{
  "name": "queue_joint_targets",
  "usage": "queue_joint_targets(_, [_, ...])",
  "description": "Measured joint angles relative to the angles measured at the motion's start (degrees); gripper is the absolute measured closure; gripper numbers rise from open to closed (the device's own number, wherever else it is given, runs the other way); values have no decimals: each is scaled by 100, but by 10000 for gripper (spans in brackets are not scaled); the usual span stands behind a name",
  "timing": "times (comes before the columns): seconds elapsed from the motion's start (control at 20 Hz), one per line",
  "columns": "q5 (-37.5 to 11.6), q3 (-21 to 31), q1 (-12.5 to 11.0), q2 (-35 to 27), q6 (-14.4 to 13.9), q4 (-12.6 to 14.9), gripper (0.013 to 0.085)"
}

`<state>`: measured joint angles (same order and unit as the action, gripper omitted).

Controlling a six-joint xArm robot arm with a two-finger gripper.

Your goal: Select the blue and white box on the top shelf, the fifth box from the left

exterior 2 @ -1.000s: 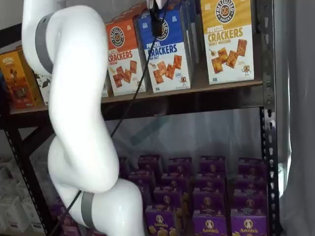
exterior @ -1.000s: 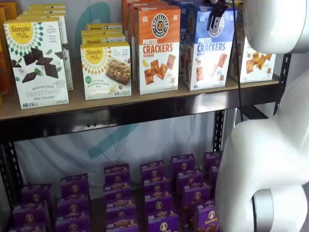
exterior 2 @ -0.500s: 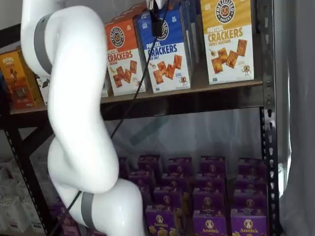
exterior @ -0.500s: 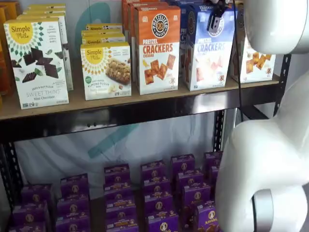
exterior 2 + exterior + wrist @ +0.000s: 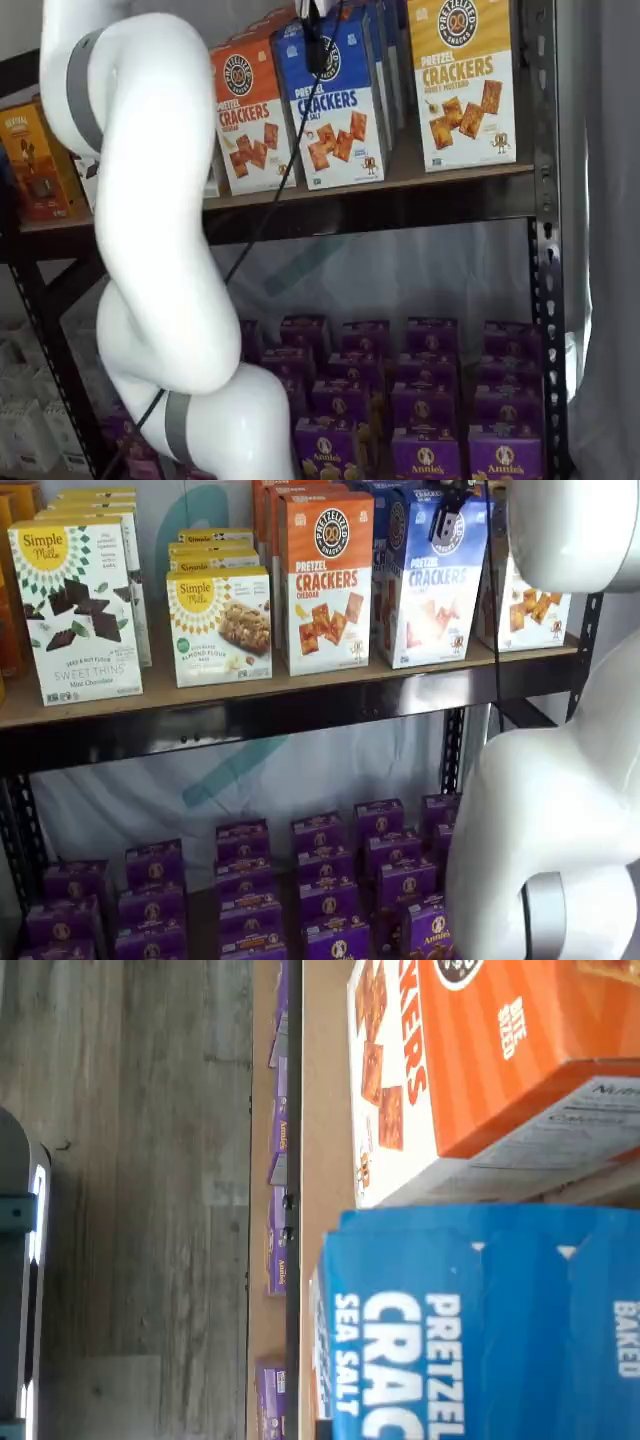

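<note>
Two risks I see from here: my claw (image 5: 447, 515) is clenched on the top edge of the blue and white box (image 5: 434, 585), standing on the top shelf (image 5: 300, 695) beside the orange box (image 5: 325, 580), so a shallow grip may slip or drag that neighbour.

light: even, bright indoor | shadows: soft under top shelf (image 5: 300, 715) | wrist view: close boxes slightly blurred

The blue and white box (image 5: 432, 585) stands on the top shelf (image 5: 300, 695), between the cheddar cracker box (image 5: 325, 580) on its left and the mustard cracker box (image 5: 463, 80) on its right. The pincer (image 5: 443, 518) sits at its upper front. Small boxes (image 5: 330, 880) fill the lower level beneath.
</note>
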<state>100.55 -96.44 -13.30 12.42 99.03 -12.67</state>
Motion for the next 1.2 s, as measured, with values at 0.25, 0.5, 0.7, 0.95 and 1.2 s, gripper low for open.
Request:
queue_joint_targets(0.25, [360,-183,-91,2,-24,-185,450])
queue_joint_targets(0.5, [709,-118,-184,304,-17,-253,450])
queue_joint_targets(0.7, [1013,-52,-324,496,97,-228,450])
queue_joint_targets(0.95, [1186,197,-503,800,300,-137,450])
queue_joint_targets(1.2, [1227,466,-625,1046,439,-104,450])
